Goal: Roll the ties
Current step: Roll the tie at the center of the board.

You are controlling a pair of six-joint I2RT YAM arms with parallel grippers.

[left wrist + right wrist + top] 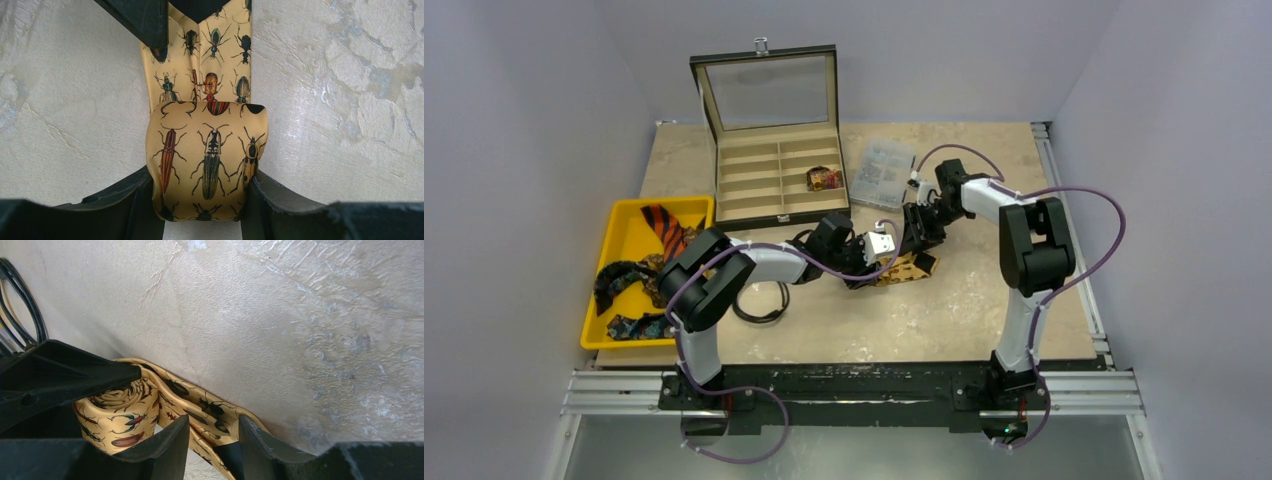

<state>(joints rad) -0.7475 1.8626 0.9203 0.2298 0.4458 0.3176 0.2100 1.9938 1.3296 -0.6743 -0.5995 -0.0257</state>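
Note:
A tan-gold tie printed with beetles lies at the table's middle (911, 266). Its wound-up end (206, 160) stands as a roll between the fingers of my left gripper (202, 202), which is shut on the roll. The unrolled length (212, 47) runs away from the roll across the table. In the right wrist view the same roll (117, 420) sits left of my right gripper (210, 440). That gripper is open, with the tie's loose folded length (210, 410) passing between its fingers. Other ties, one orange with black stripes (664, 225) and dark ones (619, 277), lie in the yellow tray (629, 215).
An open case with a glass lid (774, 190) stands at the back, one rolled tie (824, 178) in a compartment. A clear plastic box (884, 165) sits to its right. A black cable loop (759, 302) lies near the left arm, also in the right wrist view (20, 305).

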